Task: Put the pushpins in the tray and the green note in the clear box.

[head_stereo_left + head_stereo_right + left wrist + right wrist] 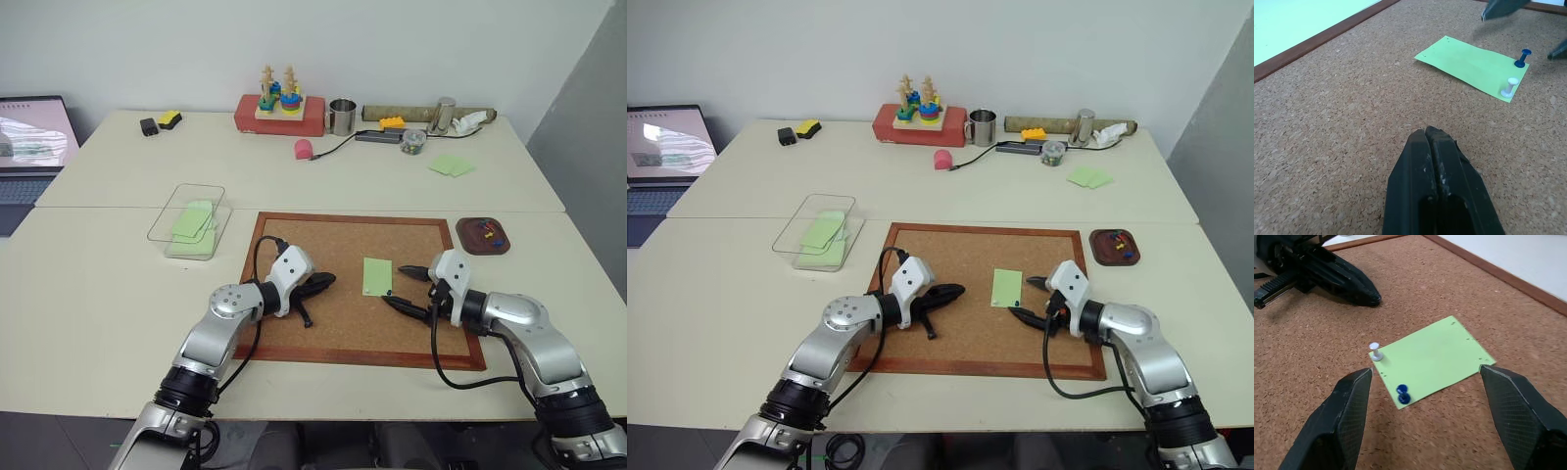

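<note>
Right gripper (1425, 396) sits low over the cork board (323, 333), jaws spread wide, nothing between them; its two black fingers (1347, 416) straddle the near end of the green note (1437, 357) without touching it. Note lies flat on the cork, roughly mid-board, pinned at the end nearest that gripper by two pushpins: blue pushpin (1403, 395) at one corner, white pushpin (1375, 351) at the other, both upright with heads clear of the paper. Small pin holes show at the note's far corners. Left gripper (1432, 147) is on the other side of the note, well apart from it, fingers pressed together and empty, tips just above the cork and pointing toward the note. Tray (483, 236), the dark reddish-brown dish, rests on the table just off the board's far right corner and already has a few coloured pins in it. Clear box (188, 221) stands on the table off the board's far left corner, with green notes inside. Further back on the table: laptop (29, 147), red block with stacking toy (279, 110), metal cup (341, 116), loose green notes (451, 164).
</note>
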Available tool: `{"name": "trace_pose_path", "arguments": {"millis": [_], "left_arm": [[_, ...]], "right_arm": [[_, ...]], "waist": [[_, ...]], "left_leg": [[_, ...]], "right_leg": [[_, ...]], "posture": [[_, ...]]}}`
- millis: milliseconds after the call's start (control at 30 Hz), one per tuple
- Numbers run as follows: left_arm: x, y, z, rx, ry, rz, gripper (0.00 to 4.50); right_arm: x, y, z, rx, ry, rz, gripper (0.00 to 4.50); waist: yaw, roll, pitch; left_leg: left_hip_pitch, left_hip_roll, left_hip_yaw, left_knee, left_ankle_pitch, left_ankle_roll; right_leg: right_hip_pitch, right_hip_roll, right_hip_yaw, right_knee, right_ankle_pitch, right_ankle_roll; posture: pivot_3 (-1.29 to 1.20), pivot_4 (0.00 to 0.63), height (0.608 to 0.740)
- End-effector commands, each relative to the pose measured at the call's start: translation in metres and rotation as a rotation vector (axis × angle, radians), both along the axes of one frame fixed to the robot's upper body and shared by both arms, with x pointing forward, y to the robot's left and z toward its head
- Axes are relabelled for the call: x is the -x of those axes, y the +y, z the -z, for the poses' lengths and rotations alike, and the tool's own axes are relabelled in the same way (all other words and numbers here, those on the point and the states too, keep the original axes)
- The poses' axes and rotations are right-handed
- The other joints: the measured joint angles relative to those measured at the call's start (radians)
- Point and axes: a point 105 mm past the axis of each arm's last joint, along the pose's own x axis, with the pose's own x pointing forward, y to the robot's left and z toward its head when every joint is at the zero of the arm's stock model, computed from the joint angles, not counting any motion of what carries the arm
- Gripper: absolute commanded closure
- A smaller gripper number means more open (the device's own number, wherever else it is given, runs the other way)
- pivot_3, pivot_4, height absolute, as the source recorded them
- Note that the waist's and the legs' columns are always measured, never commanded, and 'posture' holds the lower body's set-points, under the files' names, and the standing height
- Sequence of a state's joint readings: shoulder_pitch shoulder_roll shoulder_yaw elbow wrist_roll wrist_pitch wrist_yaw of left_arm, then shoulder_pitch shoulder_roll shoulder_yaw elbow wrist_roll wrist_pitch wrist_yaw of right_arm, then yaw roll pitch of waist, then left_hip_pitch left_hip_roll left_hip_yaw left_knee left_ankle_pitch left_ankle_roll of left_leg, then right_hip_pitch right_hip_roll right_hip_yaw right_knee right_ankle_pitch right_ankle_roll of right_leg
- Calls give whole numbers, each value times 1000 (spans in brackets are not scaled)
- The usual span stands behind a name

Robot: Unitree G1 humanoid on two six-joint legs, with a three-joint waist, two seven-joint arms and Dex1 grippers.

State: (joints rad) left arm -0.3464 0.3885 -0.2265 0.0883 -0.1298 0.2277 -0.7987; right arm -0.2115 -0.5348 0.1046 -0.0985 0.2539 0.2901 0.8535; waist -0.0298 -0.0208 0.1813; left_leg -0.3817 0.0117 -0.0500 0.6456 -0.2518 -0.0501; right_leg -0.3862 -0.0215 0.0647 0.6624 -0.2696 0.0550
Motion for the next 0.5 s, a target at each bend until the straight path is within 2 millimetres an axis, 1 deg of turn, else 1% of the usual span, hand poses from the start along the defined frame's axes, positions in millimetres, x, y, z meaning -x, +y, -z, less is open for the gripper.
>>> {"name": "trace_pose_path", "arguments": {"millis": [33,100,200,233,267,333,500], "left_arm": [[11,2,27,-57,96,10,4500],[11,2,27,-57,97,10,4500],[11,2,28,-58,98,11,4500],[11,2,28,-58,98,11,4500],[11,2,28,-58,98,11,4500],[11,2,28,-59,99,11,4500],[11,3,28,-60,99,10,4500]], "right_arm": [[-1,3,-3,2,-31,-17,1665],[-1,3,-2,3,-28,-18,1996],[0,3,1,10,-26,-24,2685],[0,3,2,11,-24,-28,2841],[1,4,2,12,-23,-31,3113],[3,6,5,19,-20,-42,3443],[7,9,8,27,-19,-62,4437]], "waist": [[0,0,0],[0,0,0],[0,0,0],[0,0,0],[0,0,0],[0,0,0],[0,0,0]], "left_leg": [[0,0,0,0,0,0],[0,0,0,0,0,0],[0,0,0,0,0,0],[0,0,0,0,0,0],[0,0,0,0,0,0],[0,0,0,0,0,0],[0,0,0,0,0,0]], "right_leg": [[0,0,0,0,0,0],[0,0,0,0,0,0],[0,0,0,0,0,0],[0,0,0,0,0,0],[0,0,0,0,0,0],[0,0,0,0,0,0],[0,0,0,0,0,0]], "posture": [[0,150,740],[0,150,740],[0,150,740],[0,150,740],[0,150,740],[0,150,740],[0,150,740]]}}
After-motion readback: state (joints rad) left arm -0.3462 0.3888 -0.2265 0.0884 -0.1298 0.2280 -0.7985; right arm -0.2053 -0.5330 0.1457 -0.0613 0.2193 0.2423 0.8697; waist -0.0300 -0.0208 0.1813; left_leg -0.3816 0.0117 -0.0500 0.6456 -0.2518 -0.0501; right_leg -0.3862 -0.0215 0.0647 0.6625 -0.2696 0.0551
